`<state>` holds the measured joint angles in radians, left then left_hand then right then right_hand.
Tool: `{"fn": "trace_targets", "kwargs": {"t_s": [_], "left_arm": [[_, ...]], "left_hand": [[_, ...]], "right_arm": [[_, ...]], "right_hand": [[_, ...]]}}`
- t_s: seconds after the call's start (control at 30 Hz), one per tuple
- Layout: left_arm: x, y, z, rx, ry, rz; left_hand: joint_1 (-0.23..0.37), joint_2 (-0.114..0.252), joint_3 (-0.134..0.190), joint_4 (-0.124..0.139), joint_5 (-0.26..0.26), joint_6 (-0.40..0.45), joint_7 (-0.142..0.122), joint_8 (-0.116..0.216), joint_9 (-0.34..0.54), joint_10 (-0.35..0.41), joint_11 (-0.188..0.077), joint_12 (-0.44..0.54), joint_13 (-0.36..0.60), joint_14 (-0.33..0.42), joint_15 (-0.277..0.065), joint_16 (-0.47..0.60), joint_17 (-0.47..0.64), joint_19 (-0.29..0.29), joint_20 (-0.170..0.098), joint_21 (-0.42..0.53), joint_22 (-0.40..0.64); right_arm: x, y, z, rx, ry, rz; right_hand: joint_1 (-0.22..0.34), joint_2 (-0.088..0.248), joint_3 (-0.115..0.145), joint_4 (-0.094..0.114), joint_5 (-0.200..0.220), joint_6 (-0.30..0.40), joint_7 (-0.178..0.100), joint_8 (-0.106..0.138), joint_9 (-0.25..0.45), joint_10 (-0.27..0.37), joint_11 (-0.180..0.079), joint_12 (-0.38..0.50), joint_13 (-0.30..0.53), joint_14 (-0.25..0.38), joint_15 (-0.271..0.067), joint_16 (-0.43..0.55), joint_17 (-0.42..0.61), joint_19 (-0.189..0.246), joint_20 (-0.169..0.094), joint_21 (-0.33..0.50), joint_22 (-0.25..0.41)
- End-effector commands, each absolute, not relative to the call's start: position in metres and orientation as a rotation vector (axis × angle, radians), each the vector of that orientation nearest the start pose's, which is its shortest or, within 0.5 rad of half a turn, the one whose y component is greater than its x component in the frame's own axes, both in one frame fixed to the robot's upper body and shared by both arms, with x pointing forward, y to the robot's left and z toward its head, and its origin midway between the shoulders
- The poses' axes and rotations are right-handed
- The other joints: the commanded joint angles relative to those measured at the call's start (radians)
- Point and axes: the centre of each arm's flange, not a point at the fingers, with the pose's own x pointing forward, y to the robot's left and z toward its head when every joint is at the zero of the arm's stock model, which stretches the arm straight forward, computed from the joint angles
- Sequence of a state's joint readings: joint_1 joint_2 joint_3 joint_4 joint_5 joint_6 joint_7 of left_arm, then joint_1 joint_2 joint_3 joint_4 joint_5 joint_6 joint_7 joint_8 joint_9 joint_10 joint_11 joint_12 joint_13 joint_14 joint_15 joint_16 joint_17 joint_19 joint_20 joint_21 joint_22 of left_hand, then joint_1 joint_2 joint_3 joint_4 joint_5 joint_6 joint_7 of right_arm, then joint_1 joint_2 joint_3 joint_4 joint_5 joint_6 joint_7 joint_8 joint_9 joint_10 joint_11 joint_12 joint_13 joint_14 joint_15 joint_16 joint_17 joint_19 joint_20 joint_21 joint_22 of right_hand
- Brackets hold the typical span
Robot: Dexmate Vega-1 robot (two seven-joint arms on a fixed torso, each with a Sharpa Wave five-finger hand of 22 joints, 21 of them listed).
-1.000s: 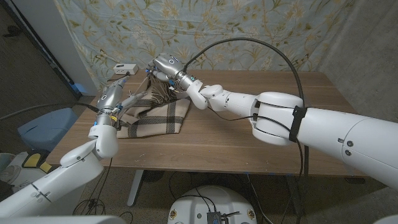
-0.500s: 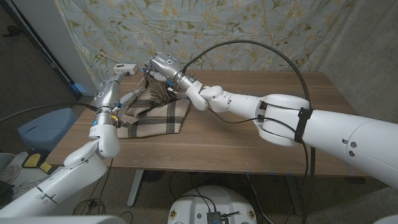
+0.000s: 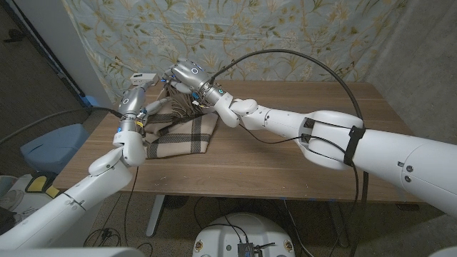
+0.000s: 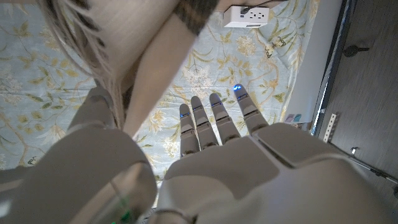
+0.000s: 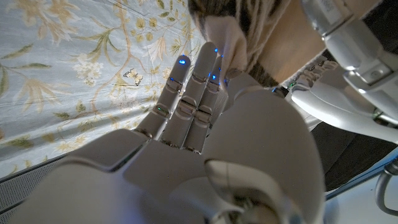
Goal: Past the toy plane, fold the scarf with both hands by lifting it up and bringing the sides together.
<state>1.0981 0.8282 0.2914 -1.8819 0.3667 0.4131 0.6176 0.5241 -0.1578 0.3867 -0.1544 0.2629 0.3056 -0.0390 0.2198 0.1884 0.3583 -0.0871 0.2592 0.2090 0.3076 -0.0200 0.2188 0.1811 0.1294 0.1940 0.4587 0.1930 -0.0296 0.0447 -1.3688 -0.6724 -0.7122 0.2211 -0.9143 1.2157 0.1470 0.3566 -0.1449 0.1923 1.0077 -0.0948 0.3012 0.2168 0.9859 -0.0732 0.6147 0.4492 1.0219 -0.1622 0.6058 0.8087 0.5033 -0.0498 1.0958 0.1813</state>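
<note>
Right robot hand [image 3: 184, 73] is raised over the far left of the worktop [image 3: 300, 153], grasping the fringed end of the scarf [image 3: 187, 134]; right wrist view shows beige cloth pinched at its fingers [image 5: 186, 106]. Left robot hand [image 3: 133, 105] sits just beside it, lower, open and not yet gripping the scarf: left wrist view shows cloth and fringe beside the thumb, other fingers [image 4: 214, 121] straight and spread. Scarf is plaid, beige with dark stripes, far end lifted by the right hand, rest lying bunched on the worktop's left side. White box [image 3: 143, 78] at the far left edge. Floral curtain [image 3: 285, 36] behind.
</note>
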Motion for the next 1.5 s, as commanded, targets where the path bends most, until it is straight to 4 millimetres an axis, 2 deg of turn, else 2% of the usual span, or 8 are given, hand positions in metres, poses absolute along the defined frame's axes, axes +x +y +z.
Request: {"fn": "trace_targets", "kwargs": {"t_s": [0.03, 0.13, 0.23, 0.33, 0.53, 0.67, 0.87, 1.5], "left_arm": [[0.570, 0.340, 0.019, 1.052, -0.666, 0.622], [0.571, 0.337, 0.018, 1.044, -0.685, 0.668], [0.570, 0.335, 0.016, 1.001, -0.737, 0.755], [0.569, 0.334, 0.013, 0.969, -0.771, 0.809], [0.568, 0.338, 0.012, 0.918, -0.802, 0.906], [0.567, 0.352, 0.013, 0.883, -0.786, 0.987], [0.570, 0.375, 0.014, 0.839, -0.735, 1.080], [0.615, 0.436, 0.013, 0.743, -0.394, 1.194]], "left_hand": [[0.033, 0.001, -0.011, -0.004, 0.018, 0.046, -0.005, 0.013, 0.004, 0.034, -0.010, 0.011, 0.000, 0.032, -0.017, 0.012, 0.004, 0.018, -0.004, 0.008, 0.005], [0.204, 0.131, 0.041, -0.010, 0.002, 0.249, -0.051, 0.066, 0.009, 0.182, -0.071, 0.045, -0.001, 0.127, -0.075, 0.032, 0.006, 0.070, -0.036, 0.019, 0.007], [0.349, 0.231, 0.064, -0.014, -0.081, 0.526, -0.076, 0.158, 0.022, 0.384, -0.072, 0.097, 0.018, 0.228, -0.117, 0.059, 0.008, 0.114, -0.055, 0.037, 0.009], [0.381, 0.255, 0.049, -0.007, -0.089, 0.676, -0.026, 0.227, 0.036, 0.456, -0.077, 0.115, 0.041, 0.296, -0.137, 0.081, 0.010, 0.131, -0.060, 0.049, 0.011], [0.392, 0.278, 0.056, 0.000, -0.089, 0.693, -0.010, 0.248, 0.050, 0.478, -0.080, 0.119, 0.053, 0.346, -0.157, 0.093, 0.010, 0.151, -0.073, 0.061, 0.013], [0.381, 0.295, 0.059, 0.013, -0.089, 0.688, -0.003, 0.256, 0.061, 0.489, -0.070, 0.122, 0.059, 0.372, -0.155, 0.098, 0.010, 0.159, -0.077, 0.067, 0.014], [0.371, 0.298, 0.061, 0.019, -0.087, 0.689, 0.007, 0.267, 0.071, 0.500, -0.067, 0.124, 0.065, 0.386, -0.153, 0.096, 0.008, 0.160, -0.076, 0.071, 0.015], [0.371, 0.304, 0.078, 0.009, -0.078, 0.577, 0.012, 0.241, 0.076, 0.421, -0.031, 0.077, 0.084, 0.359, -0.124, 0.065, 0.016, 0.152, -0.068, 0.083, 0.019]], "right_arm": [[0.596, 0.115, 0.106, -1.311, -1.659, -0.022], [0.597, 0.115, 0.107, -1.312, -1.662, -0.025], [0.597, 0.116, 0.108, -1.321, -1.662, -0.022], [0.598, 0.116, 0.109, -1.314, -1.656, -0.022], [0.602, 0.112, 0.112, -1.310, -1.598, -0.005], [0.611, 0.104, 0.115, -1.301, -1.513, 0.052], [0.620, 0.089, 0.120, -1.237, -1.452, 0.104], [0.635, 0.048, 0.129, -1.177, -1.353, 0.134]], "right_hand": [[0.013, 0.004, 0.005, -0.001, 0.006, 0.010, 0.002, -0.006, 0.004, 0.011, 0.001, 0.003, 0.001, 0.010, -0.062, -0.002, 0.006, -0.004, 0.001, 0.006, 0.002], [0.014, 0.005, 0.006, -0.001, 0.006, 0.009, 0.001, -0.008, 0.004, 0.011, 0.000, 0.004, 0.002, 0.011, -0.062, -0.002, 0.009, -0.006, 0.000, 0.007, 0.002], [0.012, 0.003, 0.006, 0.000, 0.005, 0.008, -0.003, -0.010, 0.004, 0.009, 0.001, 0.004, 0.003, 0.008, -0.060, -0.004, 0.011, -0.004, 0.002, 0.010, 0.002], [0.007, 0.003, 0.006, 0.003, 0.004, 0.000, -0.007, -0.016, 0.005, 0.004, -0.001, 0.001, 0.001, 0.004, -0.059, -0.010, 0.012, -0.012, 0.007, 0.009, 0.002], [-0.011, 0.007, 0.010, 0.013, 0.001, -0.073, -0.014, -0.057, 0.003, -0.027, -0.005, -0.019, -0.011, -0.020, -0.056, -0.034, 0.015, -0.026, 0.014, 0.013, 0.001], [-0.235, -0.034, -0.053, 0.120, -0.003, -0.266, -0.010, -0.127, -0.005, -0.177, 0.038, -0.127, -0.078, -0.114, -0.033, -0.123, -0.035, -0.053, 0.055, 0.004, -0.005], [-0.569, -0.126, -0.187, 0.263, 0.019, -0.477, 0.011, -0.119, -0.011, -0.414, 0.079, -0.291, -0.134, -0.294, 0.029, -0.232, -0.111, -0.153, 0.121, -0.073, -0.003], [-0.708, -0.123, -0.236, 0.305, 0.034, -0.507, 0.023, -0.107, -0.012, -0.468, 0.106, -0.336, -0.142, -0.370, 0.068, -0.258, -0.121, -0.218, 0.162, -0.117, 0.000]]}}
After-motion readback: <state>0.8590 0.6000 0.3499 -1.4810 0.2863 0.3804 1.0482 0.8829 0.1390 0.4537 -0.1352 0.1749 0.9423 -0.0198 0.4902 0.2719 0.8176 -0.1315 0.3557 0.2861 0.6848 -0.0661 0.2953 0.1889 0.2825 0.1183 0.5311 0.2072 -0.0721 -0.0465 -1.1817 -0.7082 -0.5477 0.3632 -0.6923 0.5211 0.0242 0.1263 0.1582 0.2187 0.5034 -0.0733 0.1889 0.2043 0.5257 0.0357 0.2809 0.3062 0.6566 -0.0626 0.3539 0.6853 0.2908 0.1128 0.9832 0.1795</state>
